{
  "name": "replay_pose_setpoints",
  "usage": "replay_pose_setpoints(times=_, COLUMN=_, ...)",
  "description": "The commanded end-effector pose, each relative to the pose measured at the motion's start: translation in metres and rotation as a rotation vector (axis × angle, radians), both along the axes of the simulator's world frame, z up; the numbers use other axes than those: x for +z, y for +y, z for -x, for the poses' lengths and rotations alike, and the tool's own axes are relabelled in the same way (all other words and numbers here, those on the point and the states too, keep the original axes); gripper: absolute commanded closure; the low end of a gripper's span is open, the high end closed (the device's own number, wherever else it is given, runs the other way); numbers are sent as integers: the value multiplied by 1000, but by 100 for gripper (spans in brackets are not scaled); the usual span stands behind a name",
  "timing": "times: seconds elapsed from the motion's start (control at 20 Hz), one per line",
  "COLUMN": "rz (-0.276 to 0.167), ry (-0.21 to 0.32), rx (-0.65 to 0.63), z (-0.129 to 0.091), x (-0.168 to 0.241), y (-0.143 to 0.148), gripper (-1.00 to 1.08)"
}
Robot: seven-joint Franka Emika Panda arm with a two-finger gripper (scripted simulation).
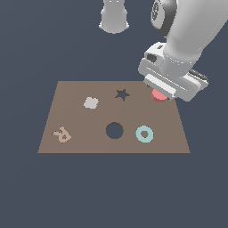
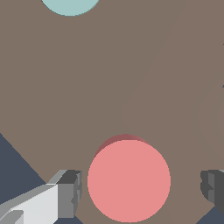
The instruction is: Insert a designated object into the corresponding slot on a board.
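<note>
Wrist view shows the gripper (image 2: 140, 186) with fingers (image 2: 70, 192) spread open either side of the red disc (image 2: 129, 180), not touching it, which lies on the brown board (image 2: 131, 78) over a dark blue-grey floor (image 1: 111, 191).

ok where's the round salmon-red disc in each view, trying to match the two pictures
Exterior view: the round salmon-red disc lies at the flat brown board's far corner on the exterior view's right, partly hidden under the gripper.
Wrist view: the disc fills the gap between the two grey fingers, apart from both.
Shared landmark: the teal ring, seen only as an arc at the frame edge in the wrist view.
</note>
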State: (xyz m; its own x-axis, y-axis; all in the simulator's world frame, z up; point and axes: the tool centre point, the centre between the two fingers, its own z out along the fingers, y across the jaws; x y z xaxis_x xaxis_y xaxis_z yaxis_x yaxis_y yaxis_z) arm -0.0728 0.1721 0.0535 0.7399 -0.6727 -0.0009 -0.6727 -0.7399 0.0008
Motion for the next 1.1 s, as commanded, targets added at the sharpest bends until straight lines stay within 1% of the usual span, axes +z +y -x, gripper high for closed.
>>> replay_pose_setpoints(times=0.0, rz=0, ry=-1, rx=-17, z=-1, x=-2, y=5, gripper=-92)
replay_pose_setpoints(times=0.4, rz=0, ry=-1, rx=-24, z=-2, x=-5, y=8, gripper=-92)
replay_pose_setpoints(times=0.85, rz=0, ry=-1, rx=-28, z=-2, x=-24, y=8, gripper=-92)
replay_pose_setpoints(times=0.9, rz=0, ry=-1, rx=-28, z=-2, x=-24, y=8, gripper=108)
replay_pose_setpoints(times=1.05, rz=0, ry=-1, rx=-28, z=-2, x=-24, y=8, gripper=108)
